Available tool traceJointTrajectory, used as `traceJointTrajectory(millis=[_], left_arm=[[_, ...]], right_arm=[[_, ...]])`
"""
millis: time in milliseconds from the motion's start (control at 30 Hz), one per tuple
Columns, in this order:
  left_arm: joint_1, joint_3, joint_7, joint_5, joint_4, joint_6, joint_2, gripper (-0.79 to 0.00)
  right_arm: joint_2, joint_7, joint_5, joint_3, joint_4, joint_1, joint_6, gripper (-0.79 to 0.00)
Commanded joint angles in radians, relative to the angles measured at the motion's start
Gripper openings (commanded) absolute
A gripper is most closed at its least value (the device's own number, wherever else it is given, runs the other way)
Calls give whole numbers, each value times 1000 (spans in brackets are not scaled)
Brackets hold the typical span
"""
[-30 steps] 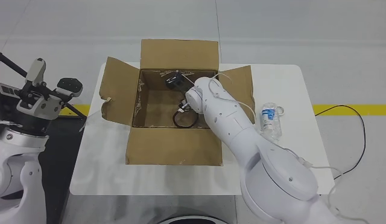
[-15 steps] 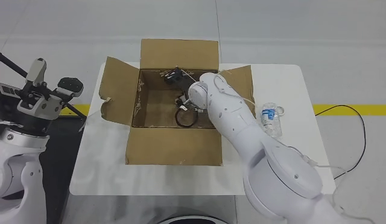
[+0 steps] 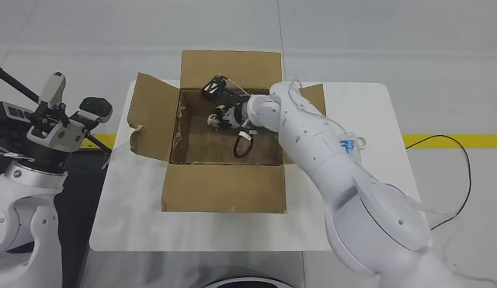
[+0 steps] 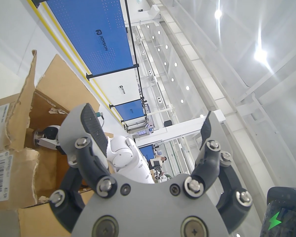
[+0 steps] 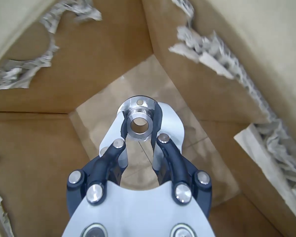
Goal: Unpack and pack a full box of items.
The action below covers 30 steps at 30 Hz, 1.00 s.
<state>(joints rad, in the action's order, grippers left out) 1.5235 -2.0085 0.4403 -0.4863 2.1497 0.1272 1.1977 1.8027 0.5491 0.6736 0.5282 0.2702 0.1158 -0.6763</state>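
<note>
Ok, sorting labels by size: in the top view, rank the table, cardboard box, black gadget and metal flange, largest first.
1. table
2. cardboard box, flaps spread
3. black gadget
4. metal flange, smallest, though partly hidden in the right gripper

box (image 3: 221,187): right arm lay across right wall, right tool (image 3: 221,119) clamped on metal ring (image 5: 139,124) | black item (image 3: 215,86) at far wall, cable loop (image 3: 243,144) hanging from right arm | left floor open | bottle (image 3: 347,150) right of box | table (image 3: 140,226) near strip passable
</note>
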Motion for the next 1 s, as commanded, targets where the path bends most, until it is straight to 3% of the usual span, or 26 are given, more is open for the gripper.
traceJointTrajectory(millis=[0, 200, 367, 600, 767, 867, 967], left_arm=[[-2, 3, 0, 0, 0, 1, -1, 0], [-9, 9, -3, 2, 2, 6, -4, 0], [-15, 8, -7, 2, 0, 12, -7, 0], [-26, 4, -15, -7, -6, 17, -10, 0], [-27, 9, -19, -7, -9, 18, -12, 0], [-26, 13, -17, 1, -11, 22, -14, 0], [-26, 13, -11, 6, -11, 35, -16, 0]], right_arm=[[-14, -16, 7, 7, 27, 2, -30, -785], [-75, -42, 48, 42, 173, 27, -80, -785], [-153, -17, 90, 111, 400, 103, -73, -785], [-299, 135, 153, 328, 912, 365, -50, -785], [-370, 243, 189, 490, 1275, 601, -19, -785], [-391, 289, 255, 547, 1405, 691, 68, -785], [-391, 289, 255, 547, 1405, 691, 68, -785]])
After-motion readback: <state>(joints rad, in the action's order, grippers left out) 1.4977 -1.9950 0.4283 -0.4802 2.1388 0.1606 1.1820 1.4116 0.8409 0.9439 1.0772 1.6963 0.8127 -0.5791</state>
